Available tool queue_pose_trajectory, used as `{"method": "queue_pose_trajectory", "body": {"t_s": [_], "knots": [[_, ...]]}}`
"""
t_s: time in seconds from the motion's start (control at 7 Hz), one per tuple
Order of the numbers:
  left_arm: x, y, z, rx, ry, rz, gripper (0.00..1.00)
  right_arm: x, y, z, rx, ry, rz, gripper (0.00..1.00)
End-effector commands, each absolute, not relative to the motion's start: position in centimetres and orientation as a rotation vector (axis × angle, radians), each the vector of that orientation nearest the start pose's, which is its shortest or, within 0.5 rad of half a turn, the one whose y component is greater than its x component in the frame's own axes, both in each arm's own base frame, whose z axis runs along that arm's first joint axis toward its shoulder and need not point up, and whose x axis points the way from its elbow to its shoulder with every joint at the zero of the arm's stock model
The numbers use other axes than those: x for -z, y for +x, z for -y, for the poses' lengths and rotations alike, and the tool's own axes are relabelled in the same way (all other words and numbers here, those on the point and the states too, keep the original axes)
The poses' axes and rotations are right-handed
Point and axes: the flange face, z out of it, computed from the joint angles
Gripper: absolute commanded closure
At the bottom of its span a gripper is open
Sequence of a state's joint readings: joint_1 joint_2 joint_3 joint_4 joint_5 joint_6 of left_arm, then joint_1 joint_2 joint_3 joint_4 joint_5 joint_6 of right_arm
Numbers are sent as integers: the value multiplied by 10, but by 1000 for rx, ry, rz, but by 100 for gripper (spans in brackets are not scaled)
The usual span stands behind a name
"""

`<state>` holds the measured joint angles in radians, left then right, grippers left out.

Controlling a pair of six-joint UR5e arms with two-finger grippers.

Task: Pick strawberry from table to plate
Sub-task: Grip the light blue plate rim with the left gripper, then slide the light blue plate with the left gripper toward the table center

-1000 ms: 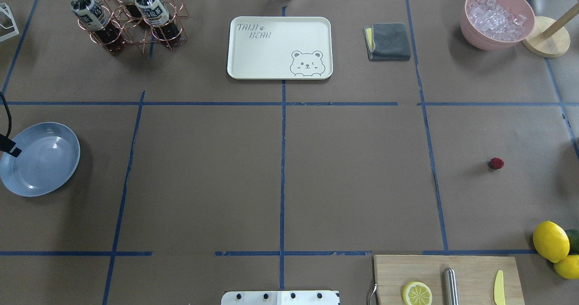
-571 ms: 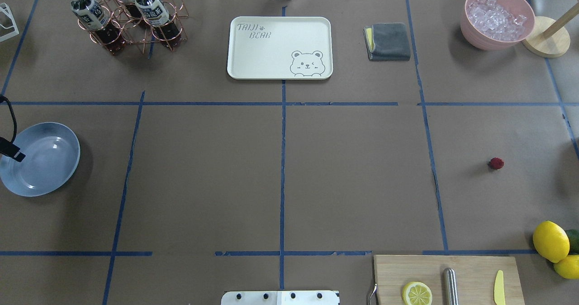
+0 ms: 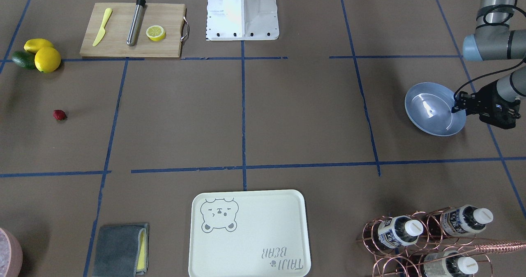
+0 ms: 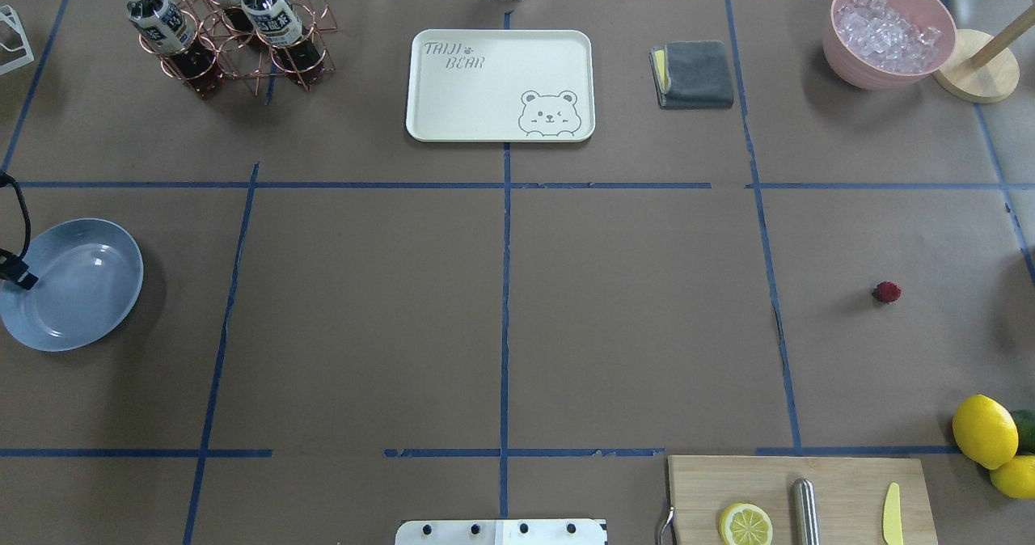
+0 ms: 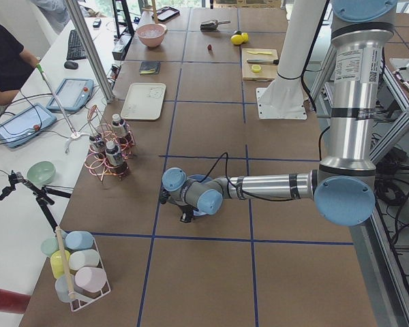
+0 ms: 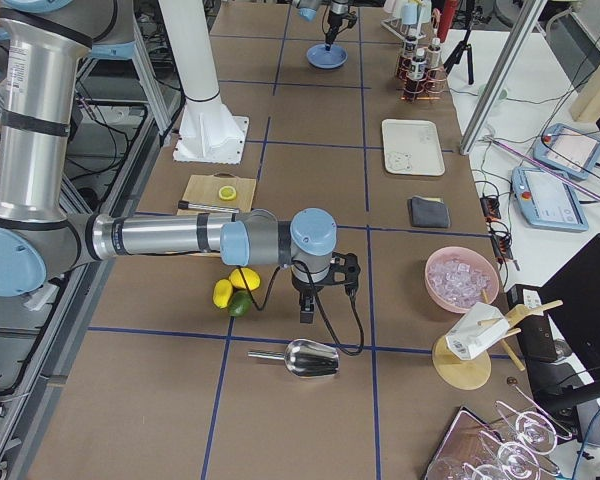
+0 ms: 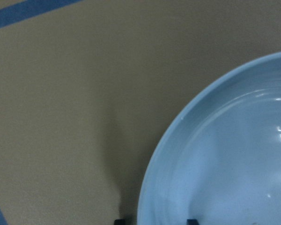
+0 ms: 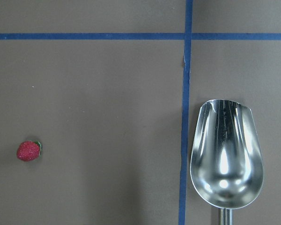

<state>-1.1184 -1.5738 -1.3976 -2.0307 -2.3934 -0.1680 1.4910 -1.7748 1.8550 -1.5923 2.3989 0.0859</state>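
Note:
The strawberry, small and dark red, lies alone on the table at the right; it also shows as the strawberry and the strawberry. The light-blue plate sits at the far left and holds nothing. My left gripper hangs low at the plate's outer rim. In the left wrist view its two fingertips stand apart on either side of the plate rim, open. My right gripper shows only in the exterior right view, and it is wide open. It hovers over the table near the lemons.
Two lemons and a green avocado sit at the near right beside a cutting board with a lemon half. A metal scoop lies under the right wrist. The bear tray, bottle rack, grey cloth and ice bowl line the far side.
The left gripper's tip has shifted a little to the left and down at the plate's rim. The plate and the strawberry have stayed put.

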Motion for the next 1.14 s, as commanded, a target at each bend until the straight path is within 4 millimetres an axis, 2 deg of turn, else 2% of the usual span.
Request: {"method": "queue_pose_trajectory", "body": {"t_s": [0.0, 0.29, 0.57, 0.71, 0.86, 1.0], "knots": [[-678, 168, 483, -398, 31, -878, 100, -607, 27, 412, 20, -11, 830, 0], [-624, 179, 498, -391, 63, -958, 100, -606, 27, 412, 21, -8, 832, 0], [-542, 184, 496, -188, 8, -1063, 100, -603, 27, 412, 21, -5, 832, 0], [-500, 193, 496, -113, -12, -1095, 100, -603, 27, 412, 21, -4, 832, 0], [-467, 222, 479, -81, -62, -1122, 100, -603, 27, 412, 22, -3, 834, 0], [-415, 289, 458, -61, -129, -1181, 100, -602, 27, 413, 23, -2, 834, 0]]}}
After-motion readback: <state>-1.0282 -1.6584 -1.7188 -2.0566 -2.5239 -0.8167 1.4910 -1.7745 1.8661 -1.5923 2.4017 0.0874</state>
